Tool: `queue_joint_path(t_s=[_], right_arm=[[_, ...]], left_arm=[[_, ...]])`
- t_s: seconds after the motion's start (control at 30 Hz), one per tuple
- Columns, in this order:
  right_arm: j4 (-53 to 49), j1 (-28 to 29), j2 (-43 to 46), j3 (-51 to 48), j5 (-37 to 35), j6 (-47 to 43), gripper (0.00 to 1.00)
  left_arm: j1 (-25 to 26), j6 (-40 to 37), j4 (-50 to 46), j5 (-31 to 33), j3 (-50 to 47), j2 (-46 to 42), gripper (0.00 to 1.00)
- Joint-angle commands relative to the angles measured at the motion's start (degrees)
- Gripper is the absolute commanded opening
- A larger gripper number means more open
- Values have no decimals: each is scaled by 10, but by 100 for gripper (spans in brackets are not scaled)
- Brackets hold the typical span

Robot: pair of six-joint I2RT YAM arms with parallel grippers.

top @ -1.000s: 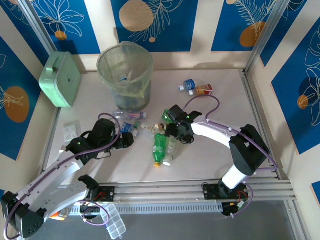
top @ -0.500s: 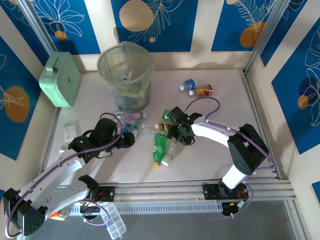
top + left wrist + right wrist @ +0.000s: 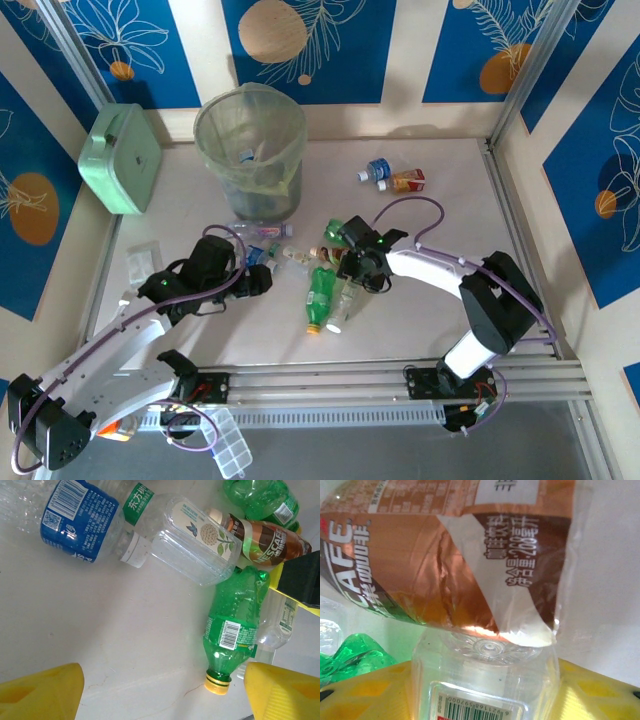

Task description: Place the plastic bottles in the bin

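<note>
Blue leaf-printed wall panels (image 3: 330, 60) are enclosing a white lab tabletop (image 3: 460, 200). Silver aluminium rails (image 3: 330, 383) are framing this robotics cell.

Left pincer (image 3: 162, 682) spread wide

Blue-labelled bottle (image 3: 75, 517) partly beyond frame edge

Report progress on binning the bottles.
Done: at least one blue-capped bottle lies in the bin. In hand: the right gripper straddles a clear bottle, grip unconfirmed; the left gripper hangs open and empty. Left: the green bottle, the coffee bottle and others clustered on the table, plus two far bottles near the back.
</note>
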State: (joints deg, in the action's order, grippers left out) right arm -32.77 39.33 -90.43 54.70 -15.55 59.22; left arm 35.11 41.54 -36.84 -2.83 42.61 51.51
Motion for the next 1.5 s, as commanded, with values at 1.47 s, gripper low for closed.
queue_joint_path(t_s=[1.47], right_arm=[[-90, 74, 246, 147, 15, -11, 55]], left_arm=[[127, -44, 336, -261, 124, 218, 89]])
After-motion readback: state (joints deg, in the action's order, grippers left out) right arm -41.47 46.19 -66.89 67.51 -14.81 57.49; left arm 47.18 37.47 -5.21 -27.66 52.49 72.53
